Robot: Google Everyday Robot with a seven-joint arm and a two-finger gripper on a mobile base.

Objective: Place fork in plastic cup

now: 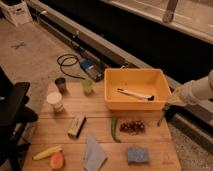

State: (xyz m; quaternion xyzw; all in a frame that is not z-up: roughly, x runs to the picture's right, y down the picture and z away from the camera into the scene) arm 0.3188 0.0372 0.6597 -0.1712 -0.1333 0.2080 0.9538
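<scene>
At the table's right edge, beside the yellow bin's right corner, my gripper [169,102] is shut on the top of the slim silver fork [162,116]. The fork hangs down, its lower end well above the wooden table [100,117]. My pale arm reaches in from the right. The plastic cup [88,86], a small translucent light-green tumbler, stands upright at the table's back, left of the bin and far to the left of the gripper.
A yellow bin [112,100] holds a pale-handled utensil [135,94]. A dark grey cup [60,83] and a white cup [55,101] stand near the green cup. A green pepper [114,129], dark fruit [131,127], a blue sponge [137,155], a blue cloth [93,152] and a small box [76,125] lie on the table. A black chair [12,112] stands at the left.
</scene>
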